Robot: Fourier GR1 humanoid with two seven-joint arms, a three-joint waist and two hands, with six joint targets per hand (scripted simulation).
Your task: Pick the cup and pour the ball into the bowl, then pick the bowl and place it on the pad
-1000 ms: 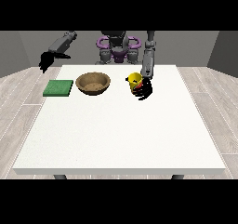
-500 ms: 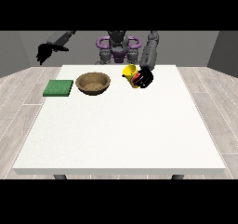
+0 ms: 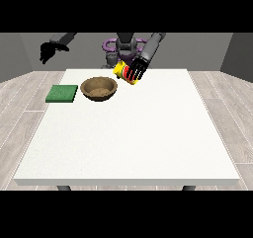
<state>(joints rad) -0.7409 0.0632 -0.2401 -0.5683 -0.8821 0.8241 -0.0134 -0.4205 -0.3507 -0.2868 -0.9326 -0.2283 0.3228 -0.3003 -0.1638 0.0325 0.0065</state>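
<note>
Spanning grey plank floor: large white counter (image 3: 128,133). Grasping yellow-and-red cup (image 3: 124,71), tilted at twelve o'clock: robot hand (image 3: 137,70) at view's right. Other robot hand (image 3: 48,51): empty.

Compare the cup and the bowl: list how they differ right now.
The cup is yellow with red; the bowl is brown. The cup is held off the table and tilted toward the bowl, with the fingers of the hand at the view's right round it, while the bowl sits upright on the table with nothing touching it. The bowl is wider and shallower than the cup. Both are open containers near the table's far edge.
</note>
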